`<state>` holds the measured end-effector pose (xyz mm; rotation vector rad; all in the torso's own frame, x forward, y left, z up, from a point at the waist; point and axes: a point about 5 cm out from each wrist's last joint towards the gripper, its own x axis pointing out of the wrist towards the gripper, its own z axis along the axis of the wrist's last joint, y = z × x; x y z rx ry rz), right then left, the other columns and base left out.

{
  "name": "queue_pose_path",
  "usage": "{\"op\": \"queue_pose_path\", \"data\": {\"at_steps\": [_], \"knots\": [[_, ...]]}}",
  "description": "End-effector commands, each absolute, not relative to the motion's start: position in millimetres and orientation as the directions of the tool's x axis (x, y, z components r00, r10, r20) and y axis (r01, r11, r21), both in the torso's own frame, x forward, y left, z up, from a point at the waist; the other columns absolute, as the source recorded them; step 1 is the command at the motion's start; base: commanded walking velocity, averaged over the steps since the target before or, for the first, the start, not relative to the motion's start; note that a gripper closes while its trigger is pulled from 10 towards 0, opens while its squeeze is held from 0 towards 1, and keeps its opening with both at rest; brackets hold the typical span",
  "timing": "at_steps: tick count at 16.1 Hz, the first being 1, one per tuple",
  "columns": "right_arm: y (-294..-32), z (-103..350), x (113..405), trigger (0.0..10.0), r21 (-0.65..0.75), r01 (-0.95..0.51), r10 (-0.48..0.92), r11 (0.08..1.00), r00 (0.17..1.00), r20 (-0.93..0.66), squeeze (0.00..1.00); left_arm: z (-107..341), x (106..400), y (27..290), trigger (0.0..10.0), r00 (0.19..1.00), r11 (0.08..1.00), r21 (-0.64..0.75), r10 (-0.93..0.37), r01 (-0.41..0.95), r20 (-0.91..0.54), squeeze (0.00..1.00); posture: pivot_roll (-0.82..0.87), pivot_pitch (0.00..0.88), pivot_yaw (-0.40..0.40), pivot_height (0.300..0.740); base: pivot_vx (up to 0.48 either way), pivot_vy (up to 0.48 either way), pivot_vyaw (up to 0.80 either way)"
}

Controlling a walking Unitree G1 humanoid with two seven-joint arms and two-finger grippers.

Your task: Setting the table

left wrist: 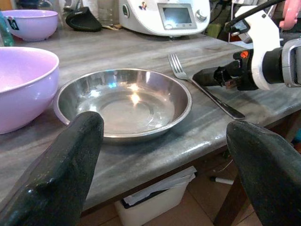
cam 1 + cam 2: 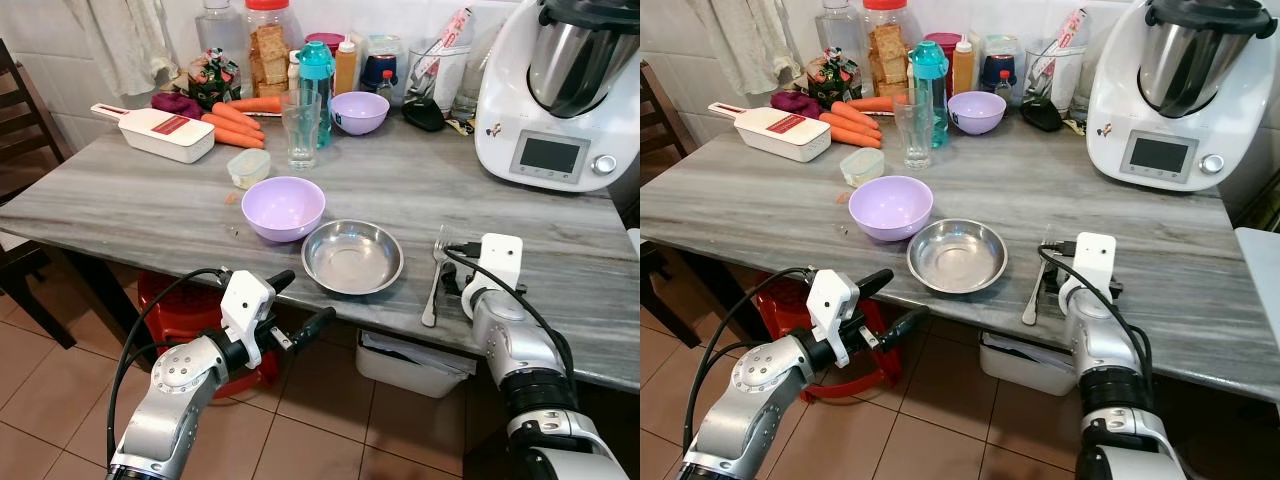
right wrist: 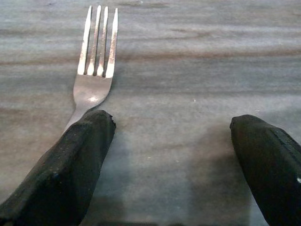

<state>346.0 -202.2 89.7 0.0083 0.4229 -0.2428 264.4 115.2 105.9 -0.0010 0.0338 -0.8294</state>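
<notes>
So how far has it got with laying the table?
Partly there, it seems. A steel plate sits near the table's front edge, a purple bowl beside it and a fork on its other side. The right gripper is open just to the right of the fork, so the fork looks just placed or about to be moved. The left gripper is open and empty off the table edge. The glass is further back, among the clutter.

Home kitchen: food processor (image 2: 556, 90), carrots (image 2: 236, 122).
</notes>
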Motion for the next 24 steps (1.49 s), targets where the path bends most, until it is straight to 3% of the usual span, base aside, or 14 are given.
{"op": "queue_pose_path", "data": {"at_steps": [1,24], "knots": [[-188.9,85.9,347.3,10.0,-0.034,0.177,-0.174,0.984,0.885,-0.433,0.00,107.5,262.8,113.6,10.0,0.662,0.662,-0.005,-0.749,0.749,-0.028,0.00,-0.07,0.009,0.004,0.740,0.000,0.000,0.00],[-182.2,86.1,353.4,10.0,0.003,0.141,-0.129,0.990,0.913,-0.387,0.00,108.0,263.0,110.0,10.0,0.659,0.659,-0.002,-0.752,0.752,-0.026,0.00,-0.07,0.012,0.006,0.740,0.000,0.000,0.00]]}}
